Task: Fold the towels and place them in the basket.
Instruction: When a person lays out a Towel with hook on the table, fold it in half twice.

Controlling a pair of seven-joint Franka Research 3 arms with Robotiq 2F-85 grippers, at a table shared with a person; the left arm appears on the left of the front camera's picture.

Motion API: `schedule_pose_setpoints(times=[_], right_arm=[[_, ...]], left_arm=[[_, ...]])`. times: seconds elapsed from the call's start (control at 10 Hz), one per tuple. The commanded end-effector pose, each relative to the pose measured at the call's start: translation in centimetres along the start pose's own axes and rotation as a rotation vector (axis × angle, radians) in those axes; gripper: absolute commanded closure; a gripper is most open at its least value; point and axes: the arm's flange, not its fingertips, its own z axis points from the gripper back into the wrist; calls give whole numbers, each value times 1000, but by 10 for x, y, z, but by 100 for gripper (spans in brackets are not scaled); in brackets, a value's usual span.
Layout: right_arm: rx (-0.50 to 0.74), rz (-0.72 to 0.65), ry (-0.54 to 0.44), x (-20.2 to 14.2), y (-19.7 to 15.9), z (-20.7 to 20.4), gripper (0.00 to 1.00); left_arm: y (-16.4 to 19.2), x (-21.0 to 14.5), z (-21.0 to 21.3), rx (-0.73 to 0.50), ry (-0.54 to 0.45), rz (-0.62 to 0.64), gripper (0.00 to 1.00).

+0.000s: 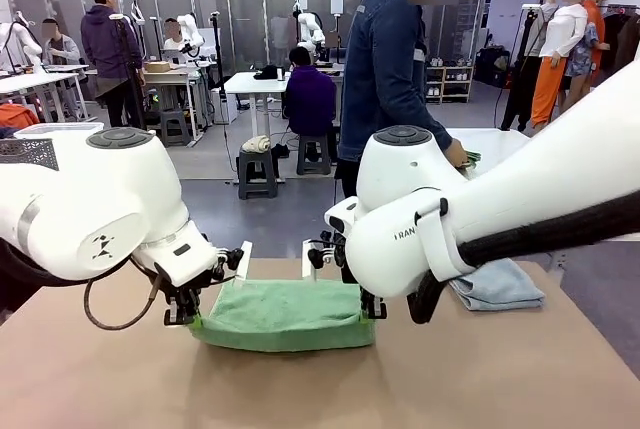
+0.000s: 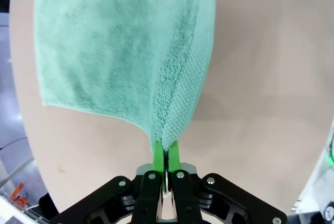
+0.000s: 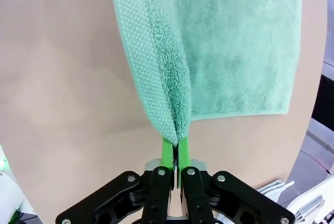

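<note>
Brown table (image 1: 520,379) bears the green towel (image 1: 285,314), an end corner clamped tight in my left gripper (image 2: 166,150) and another in my right gripper (image 3: 175,143); both bites take only hem, so uneven pull may slip a corner and skew the fold.

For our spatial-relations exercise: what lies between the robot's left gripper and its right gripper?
The mint green towel, in the front view: the left gripper pinches one end, the right gripper the other.

Mint green towel (image 1: 285,314) sags between my left fingers (image 2: 158,154) and right fingers (image 3: 167,153), corners pinched; blue-grey towel (image 1: 497,286) lies rumpled beyond the right ones.
</note>
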Motion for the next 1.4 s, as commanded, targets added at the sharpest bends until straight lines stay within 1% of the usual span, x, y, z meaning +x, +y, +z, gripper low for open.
schedule_pose_setpoints(times=[0.0, 0.1, 0.3, 0.4, 0.5, 0.6, 0.8, 0.9, 1.0, 1.1, 1.2, 1.3], right_arm=[[42, 4, -63, -10, -42, -13, 96], [56, -6, -61, -10, -51, -16, 96], [86, 29, -74, -12, -72, -21, 96], [81, 28, -50, -10, -82, -26, 96], [80, 31, -33, -8, -92, -32, 96], [89, 19, -26, -7, -98, -37, 96], [80, 18, -41, -11, -121, -51, 96], [97, 21, -42, -12, -128, -57, 96], [88, 36, -44, -15, -141, -67, 96], [105, 18, -50, -13, -136, -72, 96], [78, 14, -30, -15, -141, -78, 96], [64, 11, -35, -18, -144, -80, 96]], left_arm=[[35, 3, -3, -36, -9, -11, 96], [48, 3, -7, -73, -6, -3, 96], [77, 3, -16, -106, -8, -9, 96], [87, 3, -19, -118, 21, 25, 96], [108, 2, -29, -137, 28, 39, 96], [114, 3, -31, -150, 39, 62, 96], [139, 5, -43, -133, 41, 67, 96], [146, 6, -49, -140, 33, 62, 96], [161, 7, -63, -137, 19, 37, 96], [157, 6, -64, -152, 26, 66, 96], [163, 4, -75, -141, 20, 70, 96], [166, 2, -81, -134, 17, 76, 96]])
